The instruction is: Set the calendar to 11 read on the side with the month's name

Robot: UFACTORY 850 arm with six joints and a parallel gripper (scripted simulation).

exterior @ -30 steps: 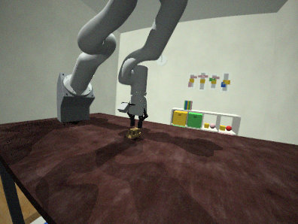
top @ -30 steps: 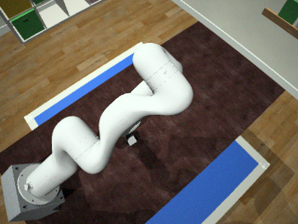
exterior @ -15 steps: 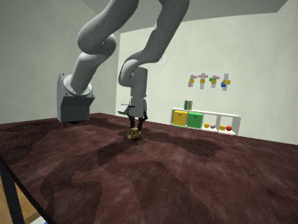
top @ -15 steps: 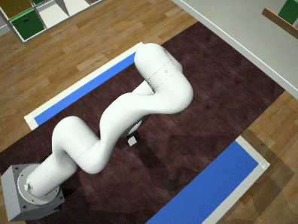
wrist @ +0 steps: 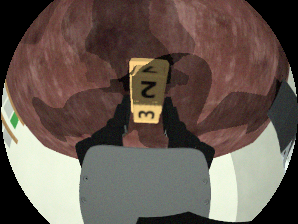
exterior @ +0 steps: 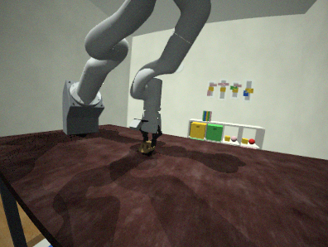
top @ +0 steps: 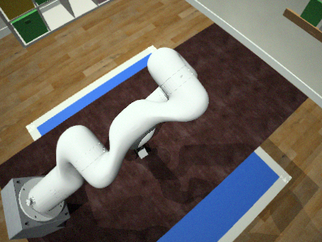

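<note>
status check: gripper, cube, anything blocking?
Gripper half open around the cube, not clamped. Cube on the table, faces 2 and 3 showing. No obstruction visible.

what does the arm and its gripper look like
The arm is smooth, glossy white, built of thick rounded tube segments with faint seam lines at the joints, rising from a grey boxy base. The gripper has a grey body and dark, near-black fingers. No cables show.

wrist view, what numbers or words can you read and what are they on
"2" on the upper face of the wooden cube, seen between the gripper fingers.
"3" on the cube's lower face, nearest the camera.
A mark above the "2" is cut off and unreadable.
The wall posters in the exterior view are too small to read.
No month name shows in any view.
</note>
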